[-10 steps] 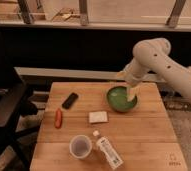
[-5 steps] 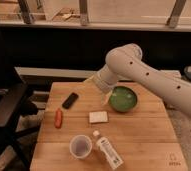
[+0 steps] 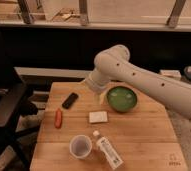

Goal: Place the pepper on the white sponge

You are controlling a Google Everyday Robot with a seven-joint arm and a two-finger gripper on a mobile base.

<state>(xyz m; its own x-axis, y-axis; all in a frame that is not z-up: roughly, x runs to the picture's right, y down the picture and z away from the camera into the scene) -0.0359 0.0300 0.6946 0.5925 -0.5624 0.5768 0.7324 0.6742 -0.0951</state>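
Behind the work surface runs a dark wall under a bright window ledge, and a black chair [image 3: 6,107] stands at the left. My working area is the pale wooden slatted table [image 3: 139,145].

The small slim red-orange pepper [image 3: 58,118] lies flat on the left part of the table, its long axis running near to far. It is free and nothing touches it. The flat off-white rectangular sponge [image 3: 98,117] sits near the middle, to the right of the pepper with bare wood between them. A short carry to the right would cover it.

The big white arm [image 3: 139,77] reaches in from the right and bends down over the far half of the table. Its gripper [image 3: 101,95] hangs just beside the left rim of the round green bowl [image 3: 121,98], with the flat black phone [image 3: 70,100] further left. The claw stands wide and I see nothing in it, which fits a pick not yet begun. I judge the task is at the approach stage.

I would next bring the claw left and nearer, over the pepper, and turn it so the jaws close across the narrow width. The pepper's rounded body could roll if nudged off-centre.

On the near side a translucent white cup [image 3: 80,147] stands upright, and a white labelled bottle [image 3: 108,151] lies on its side just right of it. Both sit near the sponge's near edge, so I would come down onto the sponge from above rather than sweep in low.
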